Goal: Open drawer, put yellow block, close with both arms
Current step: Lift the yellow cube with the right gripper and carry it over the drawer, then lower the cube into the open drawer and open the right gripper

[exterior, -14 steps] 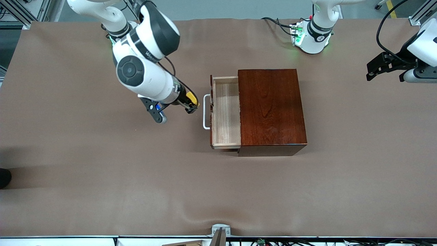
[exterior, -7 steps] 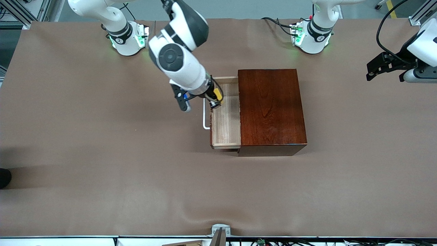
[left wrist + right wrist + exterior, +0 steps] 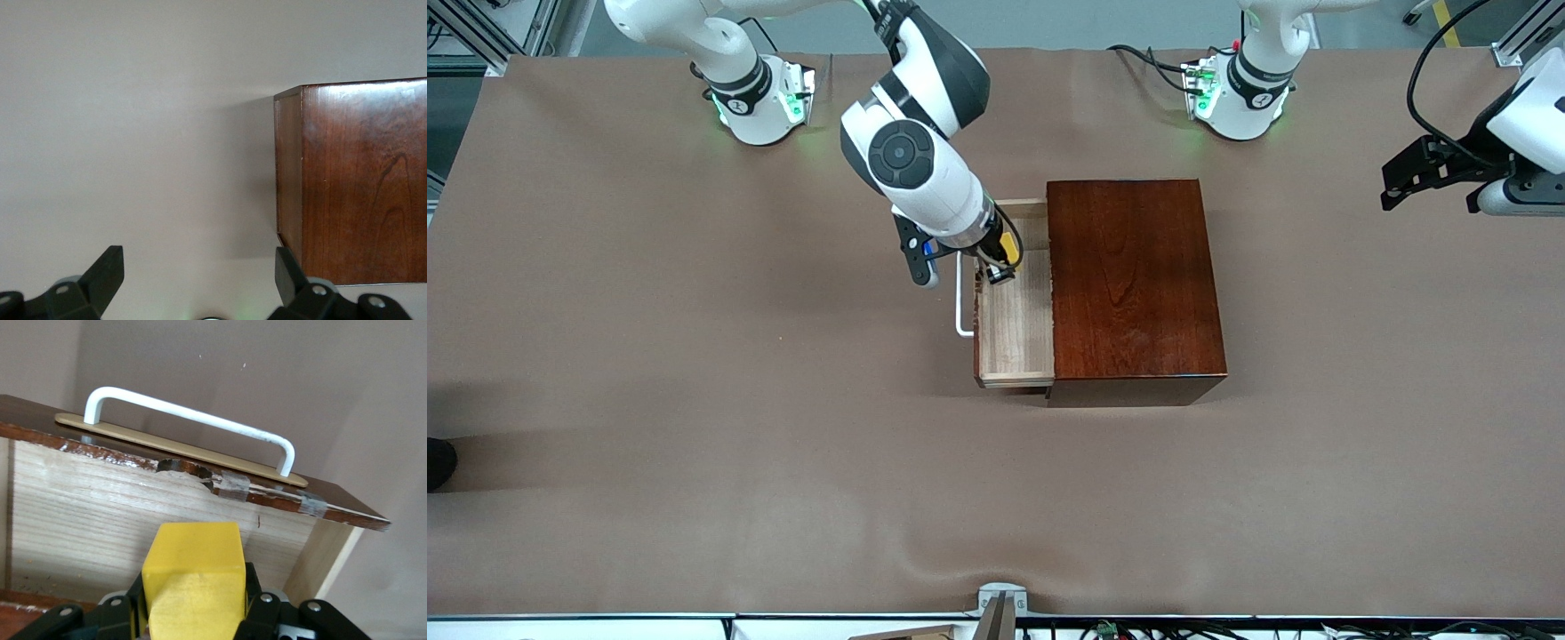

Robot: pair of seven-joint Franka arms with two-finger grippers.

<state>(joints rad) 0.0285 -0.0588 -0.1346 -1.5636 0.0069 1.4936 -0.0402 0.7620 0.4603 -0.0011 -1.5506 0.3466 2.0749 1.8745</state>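
Note:
The drawer (image 3: 1016,333) stands pulled out of the dark mahogany box (image 3: 1129,280), its pale wood tray bare and its white handle (image 3: 960,307) toward the right arm's end. My right gripper (image 3: 1003,260) hangs over the tray's part nearest the robot bases, shut on the yellow block (image 3: 1009,246). The right wrist view shows the yellow block (image 3: 193,577) clamped between both fingers, above the wooden floor and close to the drawer front with its handle (image 3: 193,420). My left gripper (image 3: 1423,173) waits open at the left arm's end of the table, its fingers (image 3: 100,277) spread wide.
The brown cloth-covered table (image 3: 694,400) stretches wide around the box. The box's side (image 3: 360,180) shows in the left wrist view, some way ahead of the left gripper. A small metal fitting (image 3: 1000,604) sits at the table edge nearest the camera.
My right arm has carried the yellow block from over the table beside the handle, across the drawer front, to over the open tray. The left arm has not moved.

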